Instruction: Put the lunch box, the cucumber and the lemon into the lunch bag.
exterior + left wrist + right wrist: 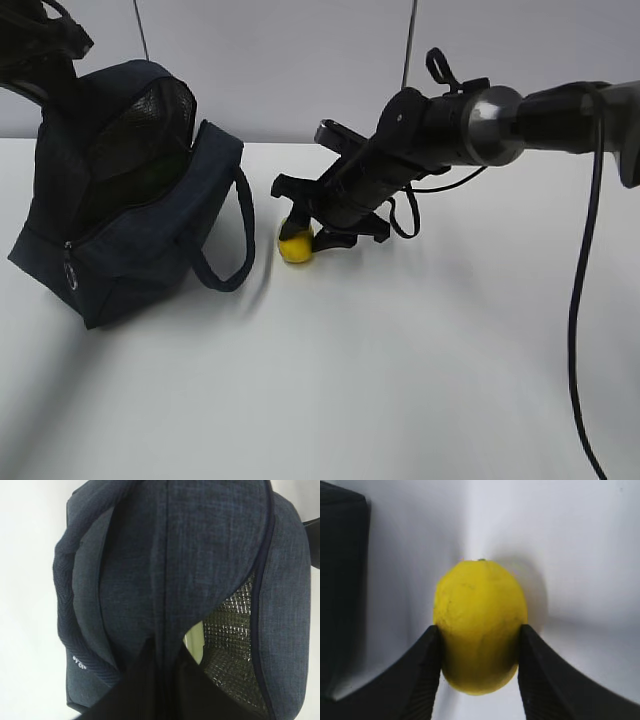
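The navy lunch bag [130, 230] stands at the left of the table, its mouth gaping towards the right and showing silver lining. My left gripper [50, 65] is shut on the fabric at the bag's top edge. In the left wrist view its dark fingers pinch the lunch bag [135, 555] cloth at the left gripper [167, 655]. A pale green sliver, the lunch box [192, 639], shows inside. The yellow lemon [294, 246] rests on the table just right of the bag. My right gripper [305, 228] is shut on it, a finger pressed on each side of the lemon [480, 595] at the right gripper [479, 628]. The cucumber is out of view.
A loop handle [236, 240] of the bag hangs towards the lemon, a few centimetres from it. The white table [400, 380] stretches to the front and right. The right arm's black cable [578, 330] hangs down at the far right.
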Controlling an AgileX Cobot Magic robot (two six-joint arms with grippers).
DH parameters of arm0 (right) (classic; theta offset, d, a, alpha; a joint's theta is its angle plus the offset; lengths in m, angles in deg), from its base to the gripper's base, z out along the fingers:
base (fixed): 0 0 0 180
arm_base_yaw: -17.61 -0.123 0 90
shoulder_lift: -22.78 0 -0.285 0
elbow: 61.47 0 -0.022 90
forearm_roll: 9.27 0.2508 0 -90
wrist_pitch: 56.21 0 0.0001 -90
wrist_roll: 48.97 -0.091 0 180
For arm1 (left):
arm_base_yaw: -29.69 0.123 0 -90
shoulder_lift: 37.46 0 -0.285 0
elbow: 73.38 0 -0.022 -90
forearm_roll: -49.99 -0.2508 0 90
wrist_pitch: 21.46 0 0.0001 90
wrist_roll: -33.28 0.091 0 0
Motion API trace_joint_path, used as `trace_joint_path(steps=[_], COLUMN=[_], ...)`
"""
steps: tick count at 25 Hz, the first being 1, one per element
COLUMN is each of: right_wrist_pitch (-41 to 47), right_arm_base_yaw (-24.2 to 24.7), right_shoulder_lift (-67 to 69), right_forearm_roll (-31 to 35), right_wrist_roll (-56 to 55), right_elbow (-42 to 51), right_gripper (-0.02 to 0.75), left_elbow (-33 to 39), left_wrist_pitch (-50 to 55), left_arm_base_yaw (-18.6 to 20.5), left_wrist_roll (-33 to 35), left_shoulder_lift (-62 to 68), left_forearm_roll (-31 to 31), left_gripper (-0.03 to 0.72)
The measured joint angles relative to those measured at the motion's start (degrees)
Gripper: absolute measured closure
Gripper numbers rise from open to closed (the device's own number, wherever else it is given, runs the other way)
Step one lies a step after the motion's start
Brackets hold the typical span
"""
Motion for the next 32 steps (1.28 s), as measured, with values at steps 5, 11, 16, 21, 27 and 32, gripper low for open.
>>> trace_joint_path(steps=[5,11,16,21,27,32], right_wrist_pitch=[2.7,4.8,7.1,8.1,10.0,11.1], right_arm_base_yaw=[0.0,0.0,0.0,0.0,0.0,0.0], right_shoulder_lift=[-1.8,-4.8,-7.9,-12.4,-16.7,-16.7], right_forearm_roll=[-0.2,-0.8,-1.0,-0.9,12.5,24.1], right_wrist_roll=[1.8,3.9,6.3,8.2,18.8,26.4], right_elbow=[0.0,0.0,0.1,0.1,0.1,0.1], right_gripper=[0.387,0.387,0.388,0.388,0.388,0.388], left_elbow=[0.0,0.0,0.0,0.0,0.0,0.0], left_wrist_pitch=[0.0,0.0,0.0,0.0,0.0,0.0], left_arm_base_yaw=[0.0,0.0,0.0,0.0,0.0,0.0], left_wrist_roll=[0.1,0.1,0.1,0.2,0.2,0.3], left_shoulder_lift=[0.0,0.0,0.0,0.0,0.0,0.0], left_forearm_roll=[0.0,0.0,0.0,-0.1,-0.1,0.0], left_gripper=[0.685,0.684,0.684,0.684,0.685,0.685])
